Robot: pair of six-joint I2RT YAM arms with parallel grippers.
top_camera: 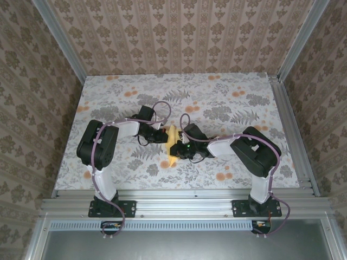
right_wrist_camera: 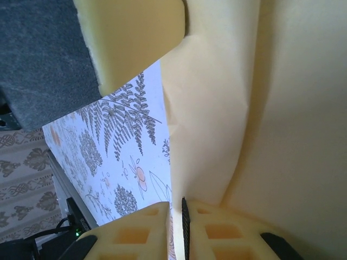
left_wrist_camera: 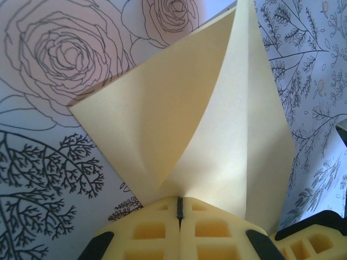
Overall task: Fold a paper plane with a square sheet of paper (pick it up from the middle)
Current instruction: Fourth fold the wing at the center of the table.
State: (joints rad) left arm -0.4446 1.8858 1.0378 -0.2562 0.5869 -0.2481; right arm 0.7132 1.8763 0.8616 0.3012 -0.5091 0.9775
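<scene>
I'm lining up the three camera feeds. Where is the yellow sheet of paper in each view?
Top external: the yellow paper is a small upright strip near the picture's centre.
Left wrist: the paper takes up the middle and right, standing folded.
Right wrist: it covers the right half.
Shared landmark: the floral table cover, visible left of the paper in both wrist views.

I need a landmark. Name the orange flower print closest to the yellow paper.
The orange flower print beside the yellow paper's near tip, between the arms; the others lie far off.
</scene>
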